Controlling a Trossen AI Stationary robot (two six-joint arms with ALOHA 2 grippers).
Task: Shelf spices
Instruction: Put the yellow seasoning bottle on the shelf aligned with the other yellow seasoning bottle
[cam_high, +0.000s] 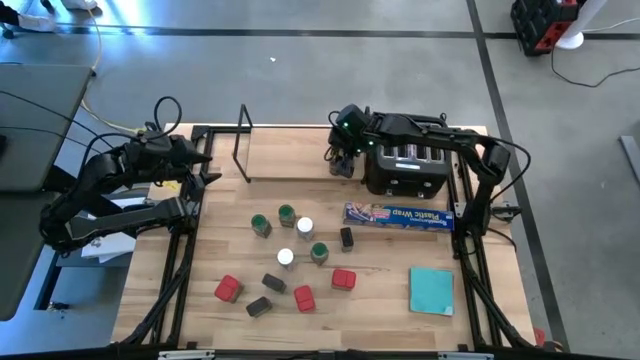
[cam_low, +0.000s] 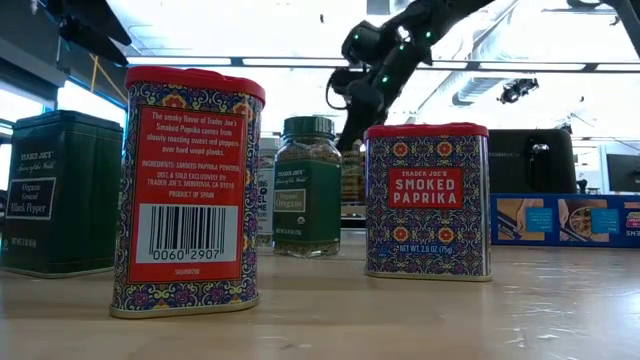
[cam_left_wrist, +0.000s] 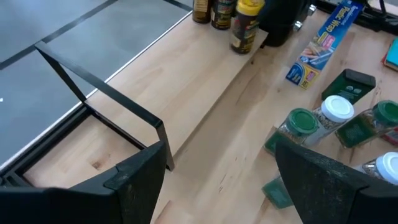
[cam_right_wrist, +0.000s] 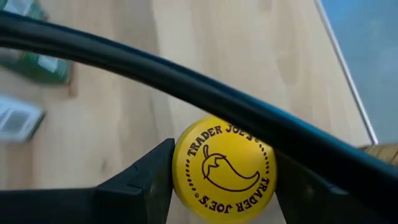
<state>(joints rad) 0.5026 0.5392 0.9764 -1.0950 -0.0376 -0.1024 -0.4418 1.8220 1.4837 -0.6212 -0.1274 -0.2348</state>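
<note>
The shelf (cam_high: 290, 160) is a light plank along the table's far side, with a black wire upright (cam_high: 242, 140) at its left end. A few jars (cam_left_wrist: 211, 11) stand at its right end. My right gripper (cam_high: 343, 158) reaches over the toaster to that end, and its fingers stand on either side of a yellow lid (cam_right_wrist: 224, 168). More spices lie mid-table: green-lidded jars (cam_high: 261, 224), white-lidded jars (cam_high: 305, 227), red tins (cam_high: 228, 289) and dark tins (cam_high: 274, 284). My left gripper (cam_left_wrist: 221, 149) hovers open at the left, above the shelf's left end. My right gripper pinches the yellow-lidded jar by the lid's rim (cam_right_wrist: 181, 180), one finger (cam_right_wrist: 146, 186) on each side. The fingers come slanting down from above. The lid hides the jar's body and base, and a black wire (cam_right_wrist: 186, 81) crosses in front of the hold.
A black toaster (cam_high: 405, 165) stands at the far right beside the shelf. A long blue wrap box (cam_high: 398, 215) lies in front of it. A teal square (cam_high: 431, 290) lies near the right front. Two paprika tins (cam_low: 425, 200) stand close to the low camera.
</note>
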